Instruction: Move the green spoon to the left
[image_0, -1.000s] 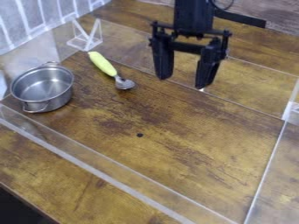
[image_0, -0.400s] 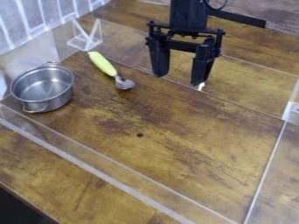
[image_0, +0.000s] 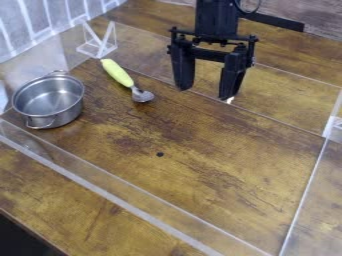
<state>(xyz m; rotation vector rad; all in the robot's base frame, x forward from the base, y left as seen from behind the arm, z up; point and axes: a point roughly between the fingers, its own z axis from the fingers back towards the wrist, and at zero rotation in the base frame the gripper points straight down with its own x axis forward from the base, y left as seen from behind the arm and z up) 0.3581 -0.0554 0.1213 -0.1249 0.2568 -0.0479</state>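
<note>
The green spoon (image_0: 123, 79) lies flat on the wooden table, yellow-green handle pointing up-left and small silver bowl at lower right. My gripper (image_0: 206, 90) hangs to the right of the spoon, fingers pointing down and spread apart with nothing between them. Its left finger (image_0: 181, 70) stands a short way right of the spoon's bowl, not touching it. The gripper is open.
A round steel pot (image_0: 50, 99) sits at the left, below-left of the spoon. A clear plastic stand (image_0: 96, 42) is at the back left. Low clear acrylic walls (image_0: 160, 220) border the wooden table (image_0: 201, 150).
The gripper has shifted slightly left toward the spoon over the last second. The spoon and pot have not moved.
</note>
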